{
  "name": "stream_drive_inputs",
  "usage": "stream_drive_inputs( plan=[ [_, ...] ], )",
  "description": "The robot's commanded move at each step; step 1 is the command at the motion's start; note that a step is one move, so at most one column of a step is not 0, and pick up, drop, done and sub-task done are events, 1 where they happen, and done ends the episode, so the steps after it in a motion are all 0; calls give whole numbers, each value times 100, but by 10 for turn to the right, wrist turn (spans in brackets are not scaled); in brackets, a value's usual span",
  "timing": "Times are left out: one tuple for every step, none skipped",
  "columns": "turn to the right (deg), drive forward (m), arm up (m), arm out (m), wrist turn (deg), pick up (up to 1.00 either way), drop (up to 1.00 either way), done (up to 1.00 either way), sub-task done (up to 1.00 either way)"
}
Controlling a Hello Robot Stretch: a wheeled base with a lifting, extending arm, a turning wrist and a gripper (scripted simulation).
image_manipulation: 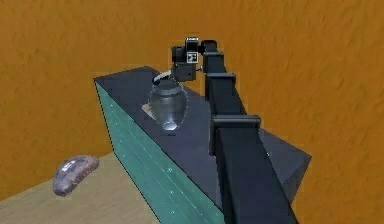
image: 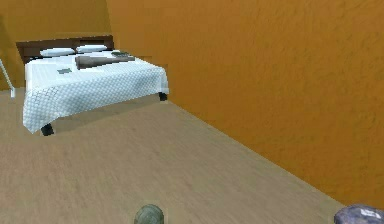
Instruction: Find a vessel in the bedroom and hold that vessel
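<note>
We see the arm (image_manipulation: 240,140) stretched long and straight over the dark worktop (image_manipulation: 122,84). Its gripper (image_manipulation: 176,55) is at the far end, near the top of the glass vase (image_manipulation: 168,103). The vase stands upright on the worktop. We cannot tell if the gripper holds anything.

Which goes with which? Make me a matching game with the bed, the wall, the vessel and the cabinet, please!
Things:
1. bed
2. wall
3. vessel
4. cabinet

Descriptions:
a. orange all over
b. grey and glassy, standing on a dark top
c. teal on its side
d. white cover, with pillows at the far end

Pairs: 1-d, 2-a, 3-b, 4-c
</note>
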Motion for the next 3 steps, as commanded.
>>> stream_drive_inputs(
  plan=[
    [0, 0, -20, 0, 0, 0, 0, 0, 0],
    [0, 0, 0, 0, 0, 100, 0, 0, 0],
    [0, 0, 10, 0, 0, 0, 0, 0, 0]
  ],
)
